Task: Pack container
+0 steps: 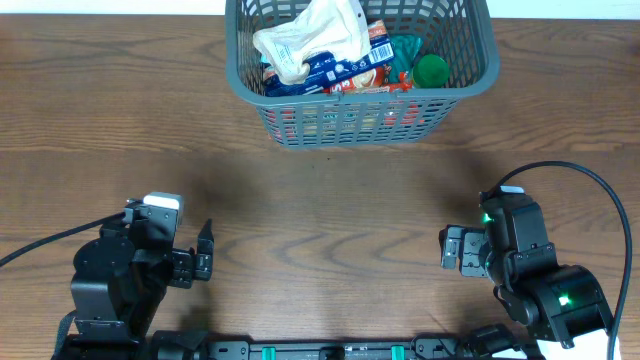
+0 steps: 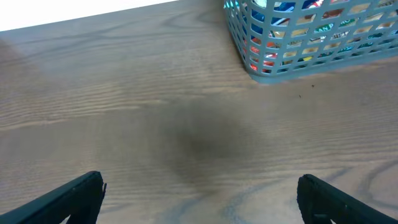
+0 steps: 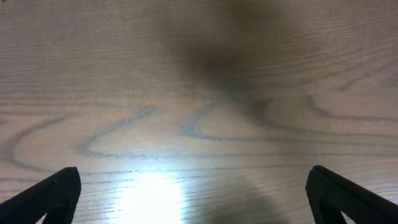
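Note:
The dark grey slotted container (image 1: 470,85) stands at the back middle of the table, and its near left corner shows in the left wrist view (image 2: 249,56). It holds a white crumpled bag (image 1: 310,35), a blue and red packet (image 1: 345,68) and a green-lidded jar (image 1: 432,68). My left gripper (image 1: 205,255) is open and empty at the front left, over bare wood (image 2: 199,193). My right gripper (image 1: 447,248) is open and empty at the front right, over bare wood (image 3: 193,193).
The brown wood table (image 1: 320,210) spreads between the container and both arms. A black cable (image 1: 600,190) loops from the right arm near the right edge. Another cable (image 1: 40,248) runs off the left arm.

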{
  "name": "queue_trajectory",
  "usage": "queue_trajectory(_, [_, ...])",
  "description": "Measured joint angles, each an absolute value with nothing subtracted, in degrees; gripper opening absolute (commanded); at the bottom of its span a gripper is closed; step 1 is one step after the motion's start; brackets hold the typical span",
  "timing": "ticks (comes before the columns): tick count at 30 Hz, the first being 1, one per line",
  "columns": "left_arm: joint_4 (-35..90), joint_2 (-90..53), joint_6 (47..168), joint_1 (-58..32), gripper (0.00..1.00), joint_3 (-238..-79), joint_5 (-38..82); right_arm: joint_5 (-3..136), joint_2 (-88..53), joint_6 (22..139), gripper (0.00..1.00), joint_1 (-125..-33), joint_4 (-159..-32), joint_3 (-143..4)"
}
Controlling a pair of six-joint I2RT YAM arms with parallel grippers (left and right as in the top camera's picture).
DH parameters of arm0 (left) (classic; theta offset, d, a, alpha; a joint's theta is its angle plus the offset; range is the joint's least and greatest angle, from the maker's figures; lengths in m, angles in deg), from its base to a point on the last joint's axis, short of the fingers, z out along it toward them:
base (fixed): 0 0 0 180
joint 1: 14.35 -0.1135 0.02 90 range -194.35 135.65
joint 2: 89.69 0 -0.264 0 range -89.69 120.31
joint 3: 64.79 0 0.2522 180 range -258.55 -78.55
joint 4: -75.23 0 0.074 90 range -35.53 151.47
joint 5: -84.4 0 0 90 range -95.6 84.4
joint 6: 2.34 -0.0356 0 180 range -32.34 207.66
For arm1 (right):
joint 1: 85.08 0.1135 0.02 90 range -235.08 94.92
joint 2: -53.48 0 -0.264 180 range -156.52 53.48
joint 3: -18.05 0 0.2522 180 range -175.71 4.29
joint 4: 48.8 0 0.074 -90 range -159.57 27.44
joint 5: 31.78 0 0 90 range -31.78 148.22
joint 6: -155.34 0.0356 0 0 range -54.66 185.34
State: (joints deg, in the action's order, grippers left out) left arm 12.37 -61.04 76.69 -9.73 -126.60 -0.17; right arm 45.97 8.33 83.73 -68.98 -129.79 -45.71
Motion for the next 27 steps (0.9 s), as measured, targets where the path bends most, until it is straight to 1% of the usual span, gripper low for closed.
queue_trajectory(4, [12.35, -61.04, 76.69, -9.73, 0.99, -126.60, -0.17, 45.93, 8.99, 83.77, 0.99, -69.03, -129.79, -45.71])
queue_trajectory(7, [12.35, -61.04, 76.69, -9.73, 0.99, -126.60, -0.17, 46.12, 12.20, 82.88, 0.99, -69.81, -129.59, -45.60])
queue_trajectory(12, [12.35, -61.04, 76.69, -9.73, 0.99, -126.60, -0.17, 46.36, 24.40, 79.95, 0.99, -72.63, -125.96, -43.24])
queue_trajectory(15, [12.33, -61.04, 76.69, -9.73, 0.99, -126.60, -0.17, 46.30, 34.43, 78.51, 0.99, -74.32, -121.26, -37.60])
queue_trajectory(18, [12.26, -61.04, 76.69, -9.73, 0.99, -126.58, -0.17, 46.82, 43.83, 77.87, 0.99, -76.15, -115.21, -28.70])
queue_trajectory(20, [12.24, -61.06, 76.69, -9.73, 0.98, -126.58, -0.17, 47.59, 48.53, 77.65, 0.99, -77.27, -108.98, -22.21])
queue_trajectory(21, [12.22, -61.04, 76.69, -9.73, 0.99, -126.56, -0.17, 47.89, 50.45, 77.59, 0.99, -77.64, -103.67, -18.61])
queue_trajectory(27, [12.20, -61.09, 76.69, -9.73, 0.98, -126.56, -0.17, 49.01, 52.44, 75.34, 0.99, -77.73, -77.24, -4.20])
